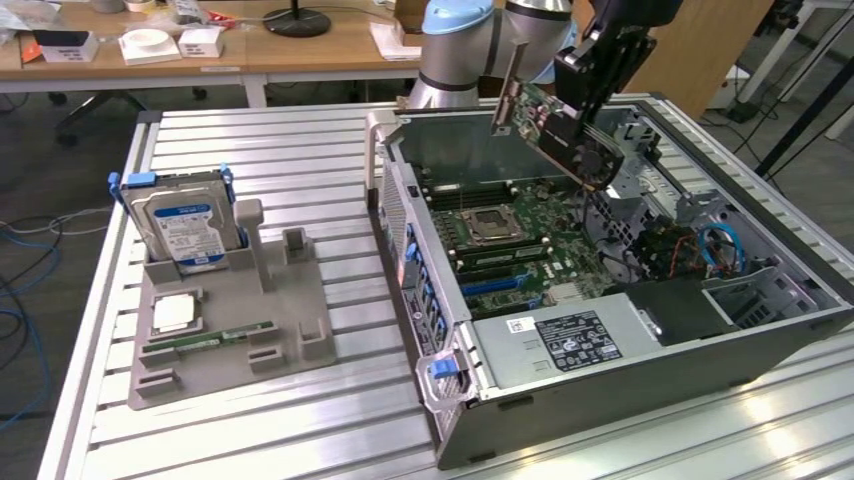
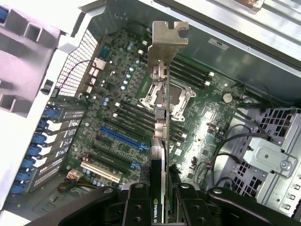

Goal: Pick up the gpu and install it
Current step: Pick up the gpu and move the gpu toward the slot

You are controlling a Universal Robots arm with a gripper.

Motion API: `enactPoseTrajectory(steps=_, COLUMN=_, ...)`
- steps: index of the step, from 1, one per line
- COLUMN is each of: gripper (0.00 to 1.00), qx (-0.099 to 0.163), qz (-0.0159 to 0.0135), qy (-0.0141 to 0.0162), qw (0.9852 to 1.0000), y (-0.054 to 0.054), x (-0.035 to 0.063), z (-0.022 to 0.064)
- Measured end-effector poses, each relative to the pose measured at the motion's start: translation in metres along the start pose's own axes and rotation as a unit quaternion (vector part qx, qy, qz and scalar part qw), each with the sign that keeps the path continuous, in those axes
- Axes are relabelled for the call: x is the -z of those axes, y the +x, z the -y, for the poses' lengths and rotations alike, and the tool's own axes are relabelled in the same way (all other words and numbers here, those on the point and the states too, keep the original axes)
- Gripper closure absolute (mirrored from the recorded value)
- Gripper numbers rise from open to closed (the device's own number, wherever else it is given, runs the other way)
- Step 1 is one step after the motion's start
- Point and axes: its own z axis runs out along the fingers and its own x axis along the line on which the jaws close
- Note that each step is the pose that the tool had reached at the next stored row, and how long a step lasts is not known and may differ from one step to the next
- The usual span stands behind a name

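Exterior view: in the upper right of the frame, the gripper (image 1: 577,105) is clamped on the gpu (image 1: 554,135). It holds the card tilted in the air above the open computer case (image 1: 561,420), clear of the motherboard (image 1: 521,240). At the exterior view's left, a grey holder (image 1: 227,320) carries a hard drive (image 1: 180,215).

Wrist view: the gpu (image 2: 160,117) appears edge-on between the gripper (image 2: 159,193) jaws, its silvery bracket (image 2: 167,35) at the far end. The motherboard (image 2: 122,94) and its blue slot (image 2: 123,137) lie beneath.

Judged progress: the pick-up is done. The card is not yet seated in any slot.
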Motion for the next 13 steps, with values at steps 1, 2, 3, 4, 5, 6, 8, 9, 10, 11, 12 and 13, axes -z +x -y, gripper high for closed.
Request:
enactPoseTrajectory(steps=1, gripper=0.74, qx=0.003, qz=-0.0001, qy=-0.0001, qw=1.0000, y=0.0000, x=0.0000, z=0.0000)
enactPoseTrajectory(steps=2, gripper=0.74, qx=0.005, qz=-0.0002, qy=0.0000, qw=1.0000, y=0.0000, x=0.0000, z=0.0000)
enactPoseTrajectory(steps=3, gripper=0.74, qx=0.007, qz=-0.0003, qy=0.0000, qw=1.0000, y=0.0000, x=0.0000, z=0.0000)
enactPoseTrajectory(steps=4, gripper=0.74, qx=0.009, qz=-0.0004, qy=0.0000, qw=1.0000, y=0.0000, x=0.0000, z=0.0000)
enactPoseTrajectory(steps=5, gripper=0.74, qx=0.011, qz=-0.0005, qy=-0.0001, qw=0.9999, y=0.0000, x=0.0000, z=0.0000)
enactPoseTrajectory(steps=6, gripper=0.74, qx=0.014, qz=-0.0006, qy=-0.0001, qw=0.9999, y=0.0000, x=-0.0001, z=0.0000)
enactPoseTrajectory(steps=8, gripper=0.74, qx=0.021, qz=-0.0008, qy=-0.0001, qw=0.9998, y=0.0001, x=-0.0001, z=0.0000)
enactPoseTrajectory(steps=9, gripper=0.74, qx=0.024, qz=-0.0010, qy=-0.0001, qw=0.9997, y=0.0001, x=-0.0001, z=0.0000)
enactPoseTrajectory(steps=10, gripper=0.74, qx=0.027, qz=-0.0011, qy=0.0000, qw=0.9996, y=0.0001, x=-0.0001, z=0.0000)
enactPoseTrajectory(steps=11, gripper=0.74, qx=0.031, qz=-0.0013, qy=-0.0001, qw=0.9995, y=0.0000, x=-0.0001, z=0.0000)
enactPoseTrajectory(steps=12, gripper=0.74, qx=0.034, qz=-0.0014, qy=0.0000, qw=0.9994, y=0.0000, x=-0.0001, z=0.0000)
enactPoseTrajectory(steps=13, gripper=0.74, qx=0.038, qz=-0.0015, qy=-0.0001, qw=0.9993, y=0.0000, x=-0.0002, z=0.0000)
